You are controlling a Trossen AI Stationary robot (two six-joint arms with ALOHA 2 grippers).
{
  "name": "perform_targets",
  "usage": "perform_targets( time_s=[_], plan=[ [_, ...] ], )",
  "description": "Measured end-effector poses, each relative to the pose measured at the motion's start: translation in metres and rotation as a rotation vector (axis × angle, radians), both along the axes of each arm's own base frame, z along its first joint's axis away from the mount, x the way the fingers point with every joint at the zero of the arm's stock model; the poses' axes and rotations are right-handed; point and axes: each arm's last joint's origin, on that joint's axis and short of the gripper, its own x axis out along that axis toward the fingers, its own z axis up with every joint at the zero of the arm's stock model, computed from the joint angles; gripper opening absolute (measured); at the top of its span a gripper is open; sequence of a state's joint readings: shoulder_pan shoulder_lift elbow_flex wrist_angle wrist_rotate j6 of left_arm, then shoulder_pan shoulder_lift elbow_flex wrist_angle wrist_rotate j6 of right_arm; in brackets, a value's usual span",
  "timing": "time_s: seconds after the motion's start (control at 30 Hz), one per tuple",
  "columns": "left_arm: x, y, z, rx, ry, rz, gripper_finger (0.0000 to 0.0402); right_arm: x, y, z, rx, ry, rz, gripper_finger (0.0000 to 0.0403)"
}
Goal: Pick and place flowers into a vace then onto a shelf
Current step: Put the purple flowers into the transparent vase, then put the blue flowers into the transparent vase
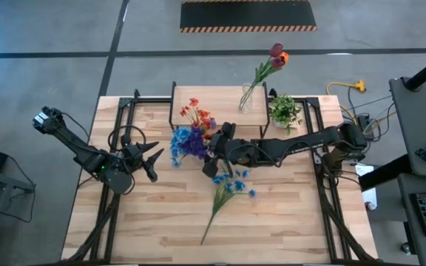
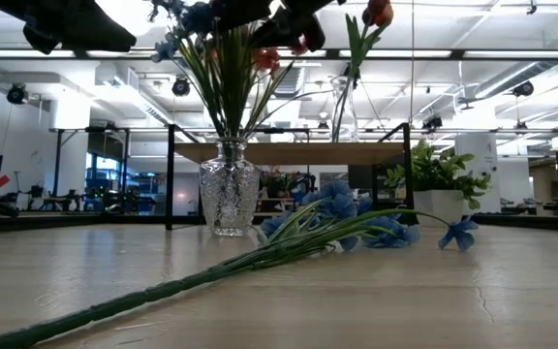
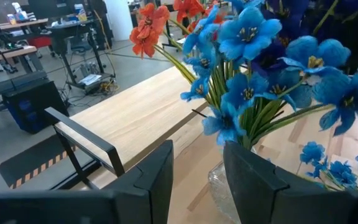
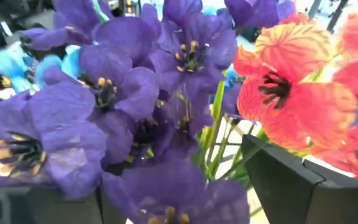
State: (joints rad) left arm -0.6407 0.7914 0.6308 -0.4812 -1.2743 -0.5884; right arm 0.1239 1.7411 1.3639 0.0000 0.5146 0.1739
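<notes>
Across the wooden table (image 1: 287, 214), from big to small:

At the back edge, centred – the shelf (image 1: 213, 94), light plank on thin black legs. On its right part, a slim glass vase (image 1: 245, 100) with three of the flowers, two dark red tulips and an orange-red head (image 1: 276, 55), leaning outward past the table edge. Just right of the shelf, on the tabletop, a small potted plant (image 1: 285, 111).

Reaching in from the right side, well above the table: the right arm, with the right gripper (image 1: 214, 150) at the bouquet (image 1: 191, 140). Fingers spread wide, released, with purple blooms and green stems between them but nothing pinched.

On the left side, the left gripper (image 1: 152, 157), aimed at the bouquet from just beside it. Fingers (image 3: 157, 171) parted a little, nothing between them.

In front of the shelf, on the tabletop: a cut-crystal vase (image 2: 229, 199), upright, full of blue, purple and orange-red flowers.

Nearer the front – one loose blue flower (image 1: 228, 191) flat on the wood, stem toward the front edge, touched by neither gripper.
</notes>
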Motion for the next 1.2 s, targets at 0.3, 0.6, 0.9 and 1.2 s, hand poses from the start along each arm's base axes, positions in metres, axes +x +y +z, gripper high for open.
perform_targets(
  time_s=[0.3,0.6,0.9,1.2],
  plan=[
    [0.000,0.000,0.000,0.001,0.000,0.001,0.0125,-0.006,0.015,0.004,0.003,0.014,0.036,0.0298],
    [0.000,0.000,0.000,0.005,0.005,0.001,0.0125,-0.025,0.026,0.011,0.016,0.083,0.020,0.0300],
    [0.000,0.000,-0.001,-0.001,0.010,-0.008,0.0125,-0.043,0.042,0.022,-0.013,0.114,0.029,0.0300],
    [0.008,-0.009,-0.008,-0.166,0.031,-0.123,0.0125,-0.084,0.060,0.017,0.011,0.329,0.050,0.0289]
  ],
)
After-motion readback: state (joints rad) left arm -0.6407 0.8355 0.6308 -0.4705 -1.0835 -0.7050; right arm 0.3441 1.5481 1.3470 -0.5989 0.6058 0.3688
